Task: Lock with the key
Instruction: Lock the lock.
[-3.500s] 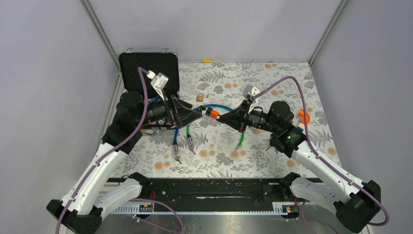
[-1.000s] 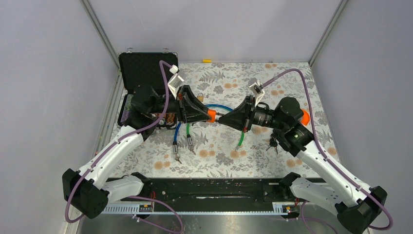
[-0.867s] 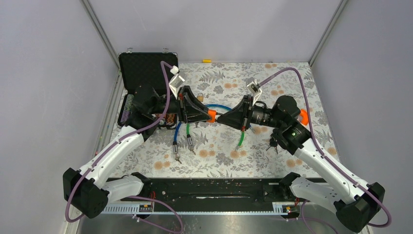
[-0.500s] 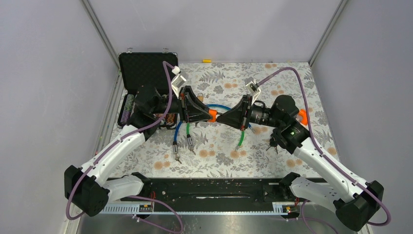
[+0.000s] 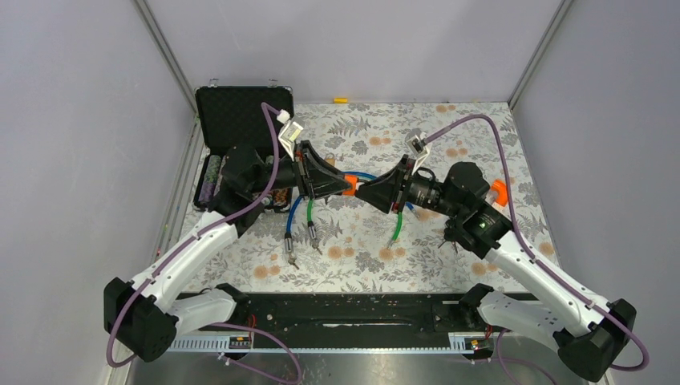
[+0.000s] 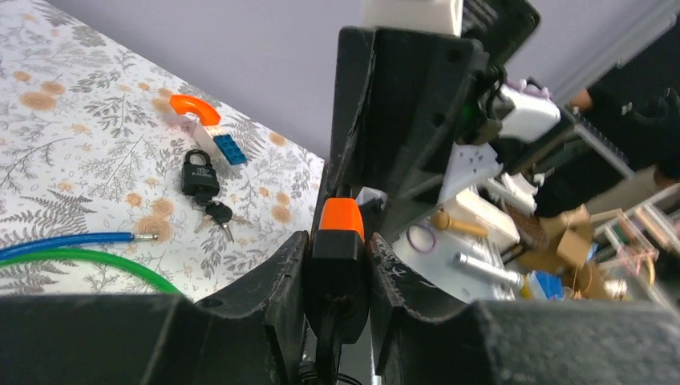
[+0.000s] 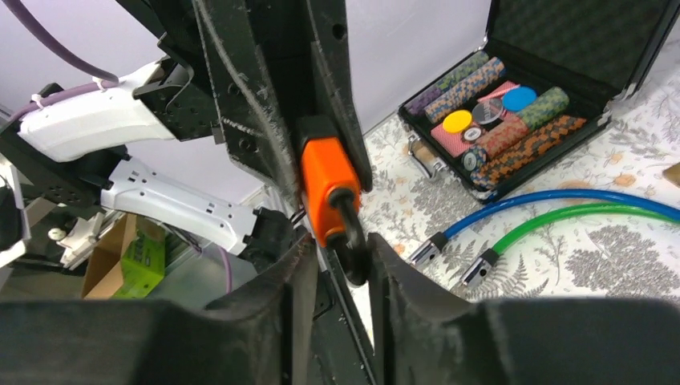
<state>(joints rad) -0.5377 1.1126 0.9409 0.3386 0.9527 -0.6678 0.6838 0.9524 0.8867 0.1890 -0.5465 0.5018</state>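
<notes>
Orange padlock [image 7: 325, 180], black key [image 7: 353, 250] in its end, up in the air over mid surface [image 5: 361, 273]. Left end effector [image 6: 337, 249], in from 9 o'clock, clamped on its body. Right end effector [image 7: 338, 255], from 3 o'clock, brackets the shackle; cannot tell if gripping

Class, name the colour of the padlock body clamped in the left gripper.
Orange; the padlock shows best in the right wrist view.

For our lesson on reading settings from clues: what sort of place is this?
Probably a robotics lab test cell: plain grey panel walls box in a floral-covered table, two robot arms are bolted at its edge, and cluttered shelves stand beyond.
</notes>
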